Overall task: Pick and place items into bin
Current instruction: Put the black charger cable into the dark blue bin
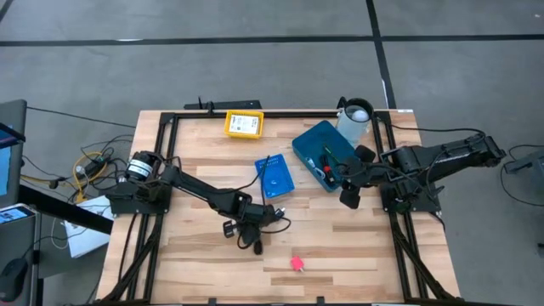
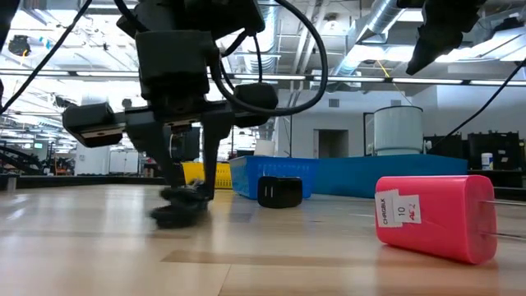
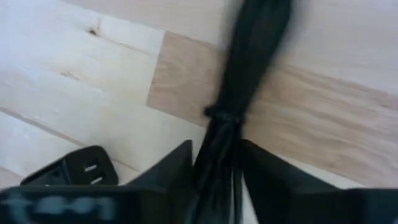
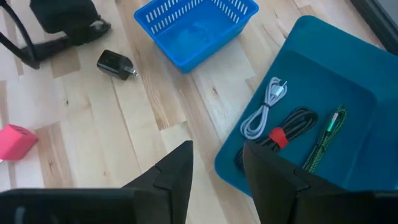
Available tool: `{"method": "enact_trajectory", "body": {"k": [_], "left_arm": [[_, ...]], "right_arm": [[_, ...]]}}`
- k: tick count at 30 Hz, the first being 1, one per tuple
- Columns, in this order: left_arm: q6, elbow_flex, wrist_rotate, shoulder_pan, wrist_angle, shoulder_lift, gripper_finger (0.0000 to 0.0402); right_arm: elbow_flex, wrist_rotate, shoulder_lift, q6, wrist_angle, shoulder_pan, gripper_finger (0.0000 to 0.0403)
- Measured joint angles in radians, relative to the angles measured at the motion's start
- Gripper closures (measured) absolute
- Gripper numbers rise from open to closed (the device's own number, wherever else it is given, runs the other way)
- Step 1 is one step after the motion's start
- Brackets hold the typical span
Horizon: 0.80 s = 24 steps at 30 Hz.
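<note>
Yellow box [image 1: 243,124] (far edge), white jug [image 1: 354,119]

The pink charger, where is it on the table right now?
The pink charger lies alone on the wood near the front edge in the high view, right of the left gripper, well away from the blue basket.

Left gripper [image 2: 187,197] at frame left, jaws down on a black bundle [image 2: 177,212]; pink charger block [image 2: 436,215] lower right; black adapter [image 2: 280,191] centre.

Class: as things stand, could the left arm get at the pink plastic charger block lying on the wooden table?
Probably yes: only bare wooden table separates it from the pink plastic charger block. But the left end effector is closed around a black bundled cable, which it must drop first.
</note>
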Motion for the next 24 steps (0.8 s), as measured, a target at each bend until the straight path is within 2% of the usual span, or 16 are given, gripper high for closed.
{"method": "enact_trajectory", "body": {"k": [5, 15, 20, 24], "left_arm": [[-0.034, 0.001, -0.032, 0.0, -0.004, -0.002, 0.0377], [-0.145, -0.001, -0.124, -0.047, -0.01, -0.021, 0.0377], [-0.188, -0.002, -0.224, -0.099, -0.008, -0.069, 0.0379], [-0.23, -0.002, -0.353, -0.138, -0.012, -0.114, 0.0379]], "right_arm": [[0.0, -0.02, 0.0, 0.0, 0.012, 0.0, 0.027], [0.0, -0.021, 0.0, 0.024, 0.016, 0.001, 0.027], [0.0, -0.021, 0.0, 0.071, 0.044, 0.001, 0.027], [0.0, -0.019, 0.0, 0.116, 0.109, 0.001, 0.027]]}}
